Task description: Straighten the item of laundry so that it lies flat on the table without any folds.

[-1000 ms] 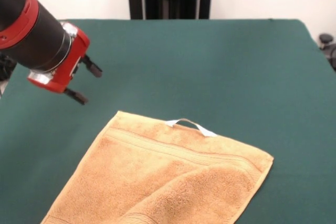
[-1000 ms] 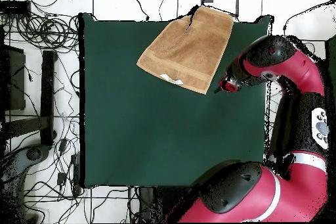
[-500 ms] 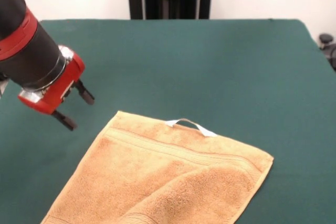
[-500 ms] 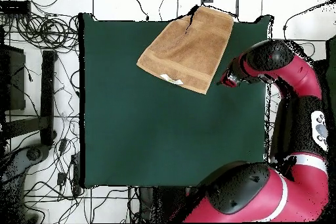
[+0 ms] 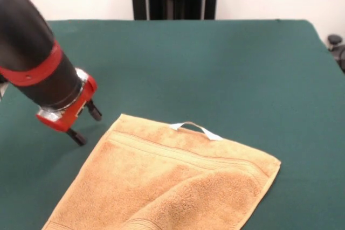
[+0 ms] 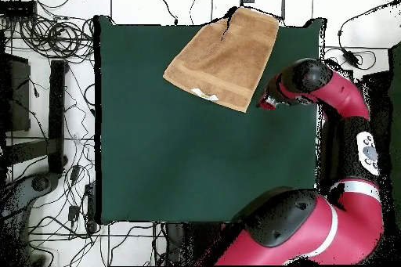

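Observation:
The item of laundry (image 5: 167,181) (image 6: 223,56) is a golden-tan terry towel on the green table (image 5: 215,63) (image 6: 180,154). A corner lies folded over at its lower right in the front view, and a white loop tag (image 5: 195,129) stands at its far hem. My gripper (image 5: 86,126) (image 6: 261,105) hangs open just left of the towel's upper left corner, its two dark fingers low over the table, touching nothing. The towel's near end runs off the front view's bottom edge.
The towel reaches the table's far edge in the overhead view. Cables and black stands (image 6: 47,92) lie on the floor beside the table. A black chair base (image 5: 337,47) shows at the right edge of the front view.
The gripper has come down and moved toward the towel's corner, from well above and left of it to close beside it. The towel has not moved.

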Controlling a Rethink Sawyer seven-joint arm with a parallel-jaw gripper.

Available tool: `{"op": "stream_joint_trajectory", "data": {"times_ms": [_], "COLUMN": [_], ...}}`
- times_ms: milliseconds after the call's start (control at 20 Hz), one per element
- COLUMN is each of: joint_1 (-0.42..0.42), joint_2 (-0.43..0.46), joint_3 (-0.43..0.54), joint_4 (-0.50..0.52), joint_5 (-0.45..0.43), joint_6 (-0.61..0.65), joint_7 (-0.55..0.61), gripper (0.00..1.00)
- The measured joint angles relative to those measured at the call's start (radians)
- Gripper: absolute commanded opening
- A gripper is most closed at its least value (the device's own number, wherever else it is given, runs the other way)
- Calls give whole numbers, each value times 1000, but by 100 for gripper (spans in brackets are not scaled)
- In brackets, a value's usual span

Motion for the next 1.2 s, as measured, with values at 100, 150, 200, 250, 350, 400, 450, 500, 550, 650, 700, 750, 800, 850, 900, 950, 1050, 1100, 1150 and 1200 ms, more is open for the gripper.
{"op": "stream_joint_trajectory", "data": {"times_ms": [100, 150, 200, 250, 350, 400, 450, 500, 550, 650, 700, 750, 800, 850, 900, 950, 1050, 1100, 1150, 1200], "joint_1": [10, 26, 39, 52, 70, 88, 105, 115, 128, 153, 161, 166, 172, 176, 178, 179, 180, 180, 180, 180], "joint_2": [-3, -9, -14, -17, -19, -18, -18, -17, -17, -17, -18, -19, -20, -20, -20, -20, -19, -19, -17, -13], "joint_3": [-4, -10, -13, -17, -23, -31, -38, -42, -48, -63, -69, -72, -76, -79, -81, -83, -85, -86, -86, -86], "joint_4": [-5, -10, -12, -12, -15, -17, -20, -20, -21, -21, -21, -21, -21, -21, -21, -21, -22, -22, -24, -31], "joint_5": [-16, -36, -52, -64, -81, -96, -110, -119, -130, -153, -161, -169, -176, -182, -184, -186, -186, -186, -186, -185], "joint_6": [1, 3, 5, 6, 9, 11, 14, 15, 17, 19, 19, 19, 19, 19, 19, 19, 19, 19, 19, 22], "joint_7": [0, 0, 0, 0, 0, 0, 0, 0, 0, 0, 0, 0, 0, 0, 0, 0, 0, 0, 0, 0], "gripper": [100, 100, 100, 100, 100, 100, 100, 100, 100, 100, 100, 100, 100, 100, 100, 100, 100, 100, 100, 100]}}
